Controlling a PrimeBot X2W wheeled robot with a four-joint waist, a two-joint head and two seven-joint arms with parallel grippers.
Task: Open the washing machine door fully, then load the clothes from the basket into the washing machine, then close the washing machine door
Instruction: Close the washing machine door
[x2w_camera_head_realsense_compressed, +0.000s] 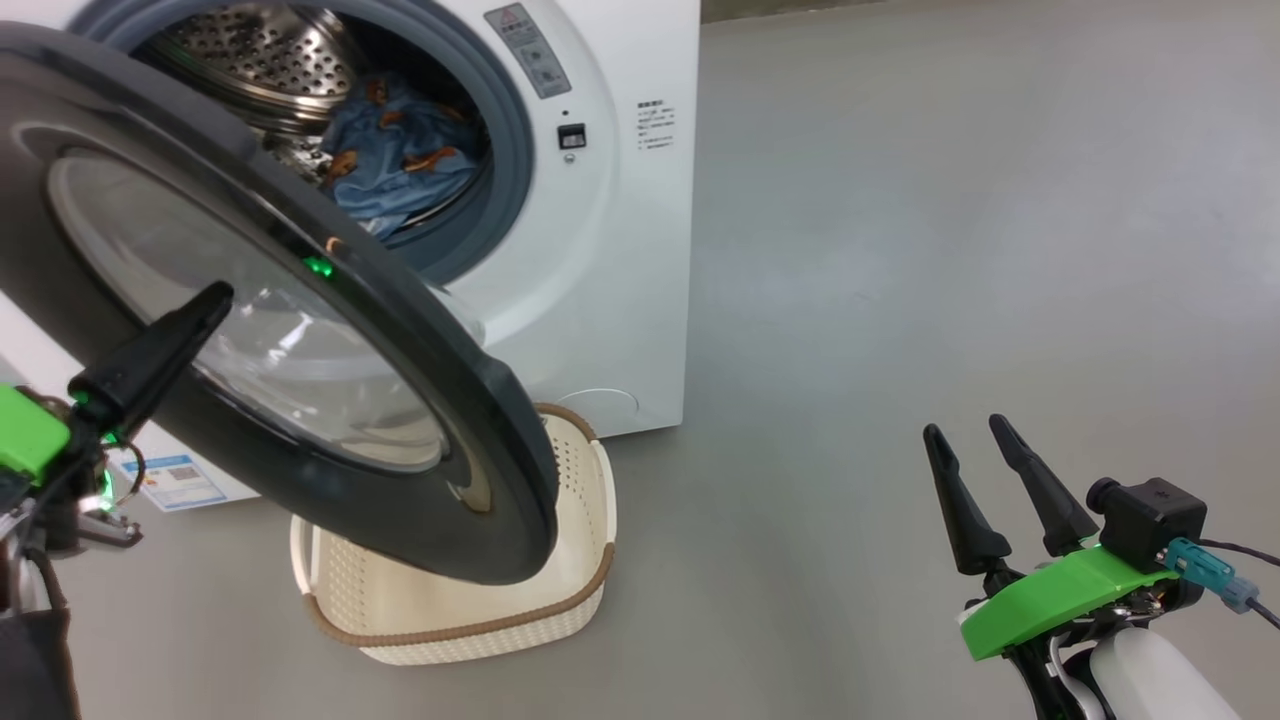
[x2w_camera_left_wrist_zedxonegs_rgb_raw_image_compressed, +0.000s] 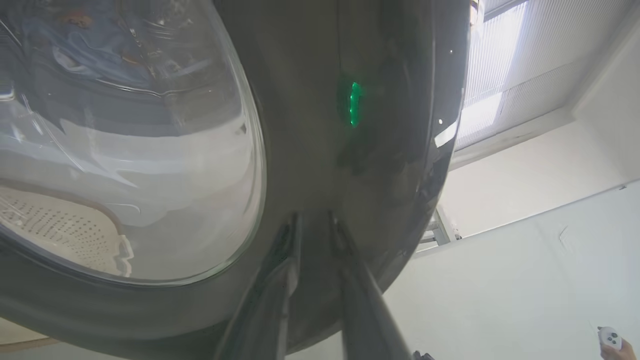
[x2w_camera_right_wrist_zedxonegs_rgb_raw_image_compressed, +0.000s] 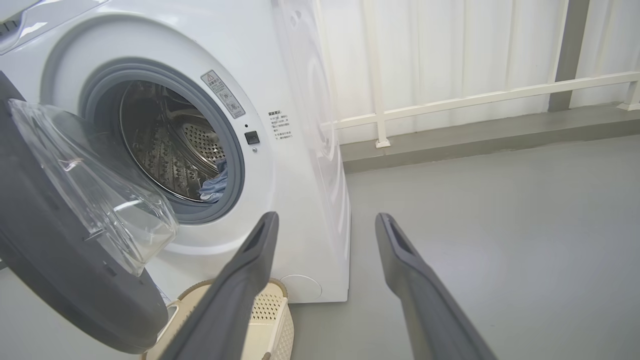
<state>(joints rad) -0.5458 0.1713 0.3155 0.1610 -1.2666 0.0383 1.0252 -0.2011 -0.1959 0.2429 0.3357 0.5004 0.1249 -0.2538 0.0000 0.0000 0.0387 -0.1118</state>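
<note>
Left gripper (x2w_camera_head_realsense_compressed: 215, 295) at the outer face of the large round glossy black washing machine door (x2w_camera_head_realsense_compressed: 300, 340), clothes in the drum.

My left gripper's two dark fingers (x2w_camera_left_wrist_zedxonegs_rgb_raw_image_compressed: 292, 260) stand only slightly apart with nothing between them, their tips right at the door's black rim beside the clear glass bowl; I cannot tell whether they touch it. The door hangs partly open, swung out over the small cream perforated plastic basket (x2w_camera_head_realsense_compressed: 480, 640) with the brown rim, which sits on the grey floor (x2w_camera_head_realsense_compressed: 900, 250) just in front of the big white front-loading washing machine (x2w_camera_head_realsense_compressed: 620, 250). The light-blue printed fabric clothes (x2w_camera_head_realsense_compressed: 400, 150) lie inside the steel drum. My right gripper (x2w_camera_head_realsense_compressed: 965, 428) hovers well off to the right over bare floor, fingers spread wide and holding nothing.
</note>
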